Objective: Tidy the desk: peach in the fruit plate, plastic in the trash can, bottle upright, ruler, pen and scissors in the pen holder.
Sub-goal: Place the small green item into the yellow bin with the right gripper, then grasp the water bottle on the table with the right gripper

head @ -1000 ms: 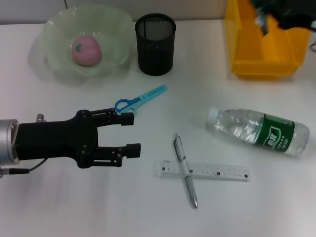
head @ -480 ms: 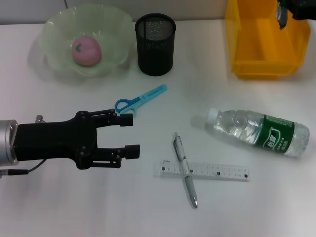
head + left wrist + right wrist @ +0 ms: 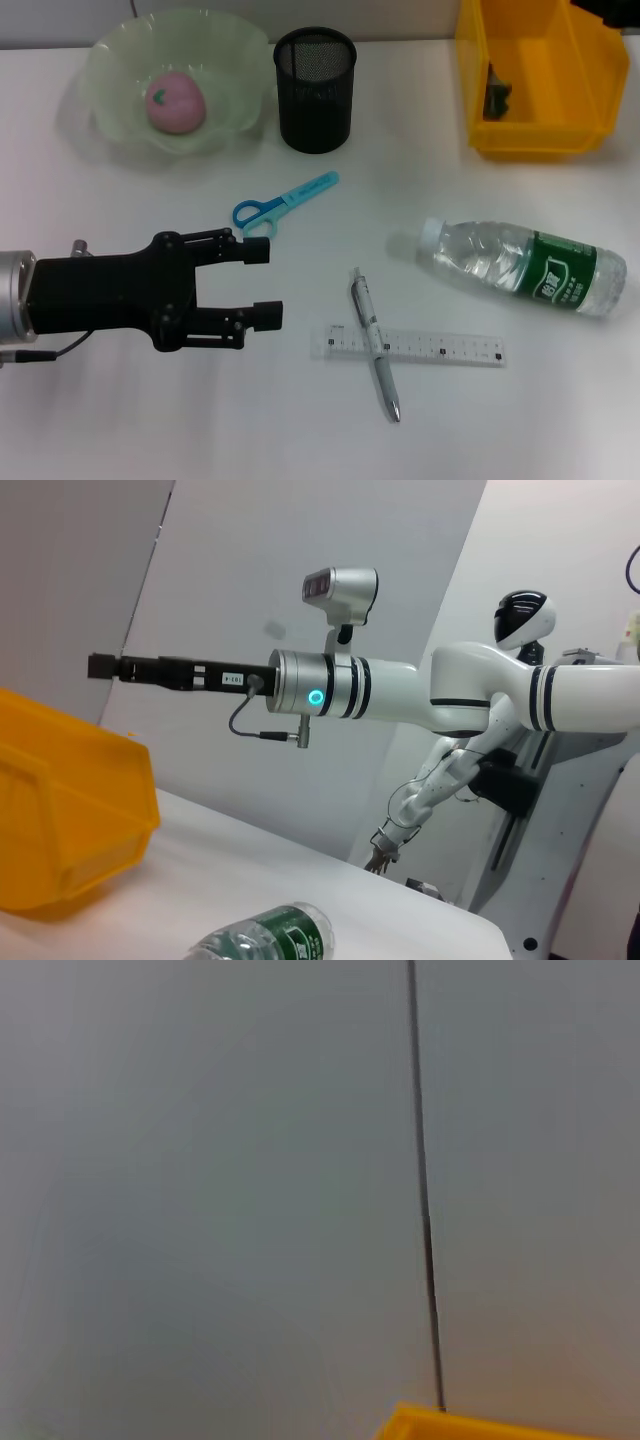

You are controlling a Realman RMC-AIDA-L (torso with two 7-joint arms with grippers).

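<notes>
1. Yellow plastic now holds the scrap: the plastic (image 3: pixel 496 92) lies inside the trash can (image 3: pixel 535 110), where half a second ago the bin looked bare and the right arm hovered over its far corner.
2. The right gripper (image 3: pixel 103 666) has pulled back above the bin; whether its fingers are apart or together I cannot tell.
3. That step looks done, and so does the peach (image 3: pixel 175 100), sitting in the fruit plate (image 3: pixel 120 45).
4. Left to do, I'd judge: the bottle (image 3: pixel 520 265) lies on its side on the desk (image 3: pixel 120 420); the pen (image 3: pixel 374 342) rests across the ruler (image 3: pixel 408 347); the scissors (image 3: pixel 283 201) lie near the pen holder (image 3: pixel 315 88).
5. The left gripper (image 3: pixel 262 282) hangs spread and empty, just beside the scissors' handles, barely shifted.
</notes>
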